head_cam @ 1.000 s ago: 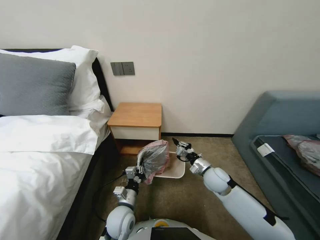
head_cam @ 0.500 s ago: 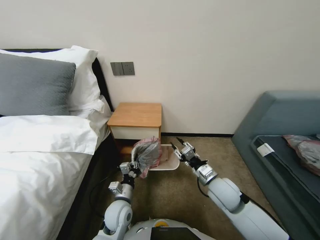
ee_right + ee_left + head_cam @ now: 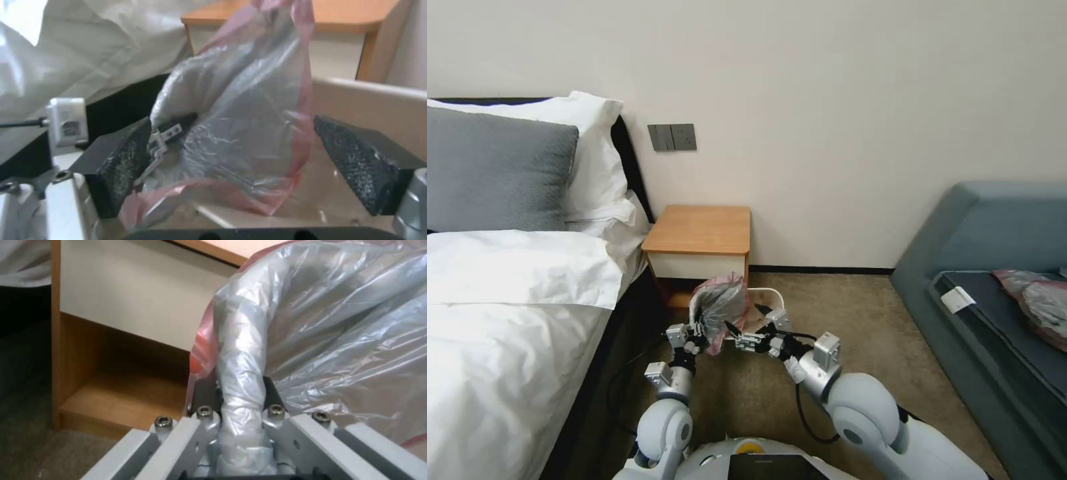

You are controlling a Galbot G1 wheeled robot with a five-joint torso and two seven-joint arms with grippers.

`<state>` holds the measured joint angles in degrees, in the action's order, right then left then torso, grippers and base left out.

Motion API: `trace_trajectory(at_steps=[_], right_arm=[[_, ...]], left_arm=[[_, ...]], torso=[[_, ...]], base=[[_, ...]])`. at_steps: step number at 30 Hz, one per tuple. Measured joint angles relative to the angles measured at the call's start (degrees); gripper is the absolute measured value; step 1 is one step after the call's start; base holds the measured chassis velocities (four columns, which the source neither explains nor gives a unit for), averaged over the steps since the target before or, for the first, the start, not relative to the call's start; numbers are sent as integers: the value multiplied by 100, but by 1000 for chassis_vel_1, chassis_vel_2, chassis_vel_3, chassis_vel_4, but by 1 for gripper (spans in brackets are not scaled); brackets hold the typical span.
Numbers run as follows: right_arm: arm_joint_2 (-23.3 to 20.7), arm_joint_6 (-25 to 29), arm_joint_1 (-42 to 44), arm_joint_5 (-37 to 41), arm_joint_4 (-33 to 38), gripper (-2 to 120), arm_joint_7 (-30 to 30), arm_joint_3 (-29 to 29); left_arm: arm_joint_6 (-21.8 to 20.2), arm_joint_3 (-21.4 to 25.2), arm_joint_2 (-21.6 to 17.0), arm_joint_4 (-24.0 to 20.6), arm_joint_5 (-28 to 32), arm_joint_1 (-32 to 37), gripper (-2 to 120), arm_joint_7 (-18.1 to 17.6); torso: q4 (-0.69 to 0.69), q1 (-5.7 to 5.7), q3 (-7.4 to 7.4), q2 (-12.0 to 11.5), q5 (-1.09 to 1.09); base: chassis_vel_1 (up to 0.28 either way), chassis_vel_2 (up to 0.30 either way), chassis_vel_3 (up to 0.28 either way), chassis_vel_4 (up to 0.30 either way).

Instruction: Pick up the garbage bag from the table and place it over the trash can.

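Note:
The garbage bag (image 3: 720, 308), silvery-grey with a pink rim, hangs bunched over the left side of the trash can (image 3: 768, 291), which stands on the carpet in front of the table (image 3: 700, 229). My left gripper (image 3: 697, 331) is shut on a twisted fold of the garbage bag (image 3: 311, 323), its fingers (image 3: 273, 396) clamped around it. My right gripper (image 3: 745, 319) reaches in from the right, open. In the right wrist view its pads (image 3: 124, 163) stand either side of the garbage bag (image 3: 236, 126), apart from it, with the trash can wall (image 3: 369, 103) behind.
A bed with white sheets (image 3: 507, 300) runs along the left, close to my left arm. A grey-blue sofa (image 3: 987, 267) with other plastic bags (image 3: 1037, 300) stands on the right. A black cable (image 3: 627, 387) hangs in a loop from my left arm by the bed.
My right arm swung in from the bin's right side to its front, turning its open gripper toward the bag. The left gripper with the bag shifted slightly left and toward the table, then held.

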<state>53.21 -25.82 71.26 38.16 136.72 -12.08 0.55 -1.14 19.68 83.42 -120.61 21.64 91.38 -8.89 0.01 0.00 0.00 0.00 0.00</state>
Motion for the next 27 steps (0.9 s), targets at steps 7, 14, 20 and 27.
trace_trajectory(at_steps=[7, 14, 20, 27], right_arm=[[120, -203, -179, 928, -170, 81, -585, 4], [197, -198, -366, 835, -576, 82, -582, -47], [253, -179, -491, 827, -792, 77, -534, 7], [331, -139, -506, 690, -829, 52, -383, 167]], left_arm=[[5, -14, -3, -55, 0, 26, 4, 6], [14, -108, -14, -173, -11, 86, 4, 32], [18, -134, -16, -240, -19, 128, 4, 36], [19, -128, -7, -261, -22, 129, 4, 39]], torso=[[-1, 0, 0, 0, -1], [-1, 0, 0, 0, -1], [-1, 0, 0, 0, 0], [-1, 0, 0, 0, -1]], base=[[0, 0, 0, 0], [0, 0, 0, 0], [0, 0, 0, 0], [0, 0, 0, 0]])
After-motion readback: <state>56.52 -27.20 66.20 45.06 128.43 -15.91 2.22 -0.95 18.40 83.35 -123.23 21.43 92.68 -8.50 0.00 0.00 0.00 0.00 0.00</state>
